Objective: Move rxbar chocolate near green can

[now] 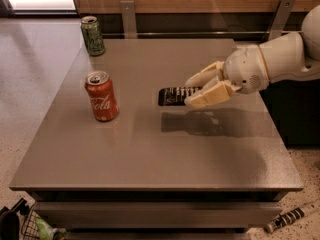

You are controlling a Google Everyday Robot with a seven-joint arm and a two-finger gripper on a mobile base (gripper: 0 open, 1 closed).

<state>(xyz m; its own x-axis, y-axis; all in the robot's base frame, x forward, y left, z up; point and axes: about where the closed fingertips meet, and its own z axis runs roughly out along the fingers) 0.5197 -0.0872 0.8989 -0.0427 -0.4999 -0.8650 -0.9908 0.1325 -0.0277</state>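
Note:
The rxbar chocolate (172, 95), a flat black bar with white lettering, is held in my gripper (192, 90) and lifted above the grey table (150, 154); its shadow lies on the table just below. The gripper's cream fingers (205, 75) are closed on the bar's right end, at the table's middle right. The green can (93, 35) stands upright at the far left corner of the table, well apart from the bar.
A red Coca-Cola can (101, 96) stands upright on the left side of the table, between the bar and the front left. A wooden wall with metal brackets (128, 17) runs behind the table. Clutter lies on the floor at the front corners.

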